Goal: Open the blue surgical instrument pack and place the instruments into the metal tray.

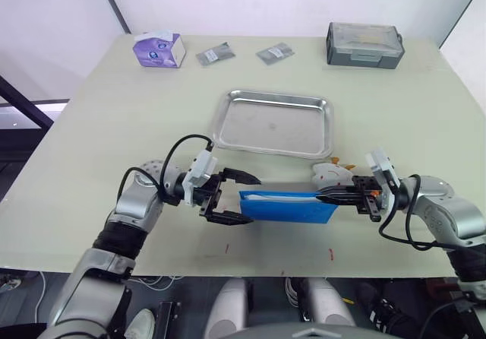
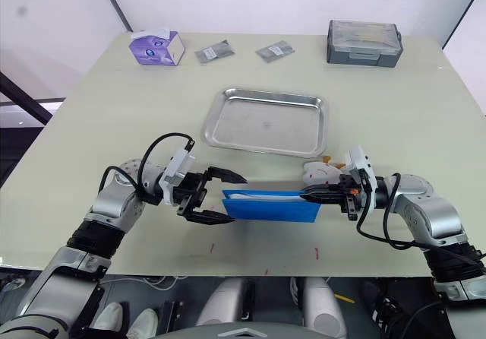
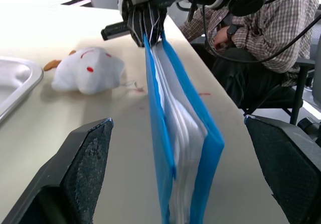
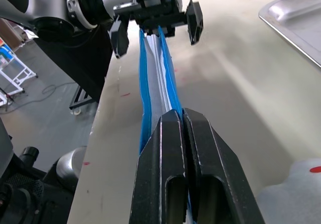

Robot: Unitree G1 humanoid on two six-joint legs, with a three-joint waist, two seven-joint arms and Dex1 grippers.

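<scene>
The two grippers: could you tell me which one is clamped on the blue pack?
The right gripper: its fingers are shut on the end of the pack. The left gripper stands open around the opposite end, fingers apart.

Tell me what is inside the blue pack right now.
Between the blue covers of the blue surgical instrument pack, whitish plastic lining shows along the open edge. Any instruments are hidden. The right end effector pinches one end; the left end effector straddles the other.

Shallow shiny steel rectangular tray (image 1: 275, 123) as landmark: bare inside, open from above. Near its front right corner, small white plush toy (image 1: 331, 174) blocks approach. In front of tray, flat blue pouch (image 1: 287, 206) spans gap between both hands. Beige worktop (image 1: 121, 126) left of tray free.
</scene>
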